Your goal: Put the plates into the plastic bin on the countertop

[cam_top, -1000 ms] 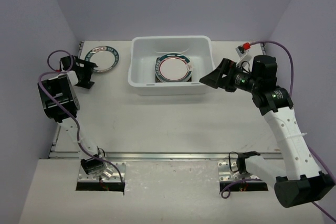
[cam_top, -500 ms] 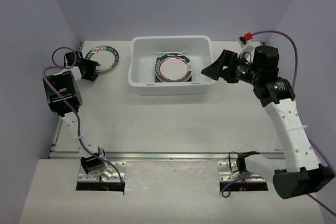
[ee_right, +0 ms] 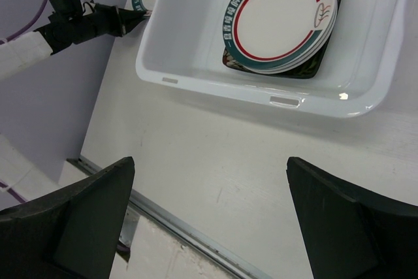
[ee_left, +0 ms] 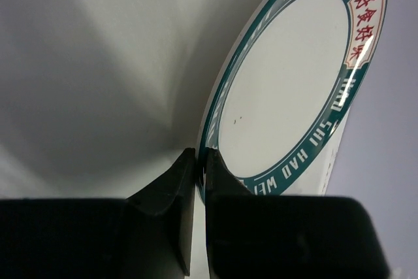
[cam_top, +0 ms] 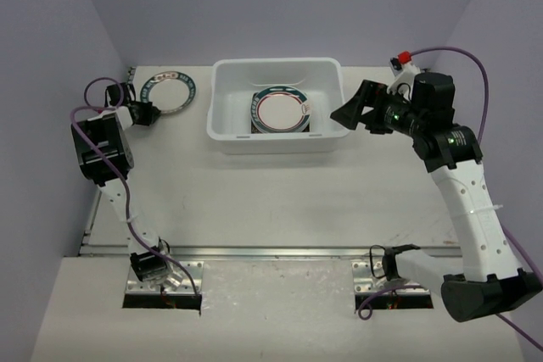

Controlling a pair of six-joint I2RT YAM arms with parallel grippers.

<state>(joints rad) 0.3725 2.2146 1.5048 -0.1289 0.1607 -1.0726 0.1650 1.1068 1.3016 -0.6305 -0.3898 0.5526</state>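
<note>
The enclosure consists of a plain lavender back wall beyond both sets of fingers, and two matching side walls. The left wall is near the left fingers on their outer side, and the right wall is well apart from the right fingers on their outer side. A pale front ledge lies well to the near side of both sets of fingers and has two dark rectangular cut-outs, one on each side.
</note>
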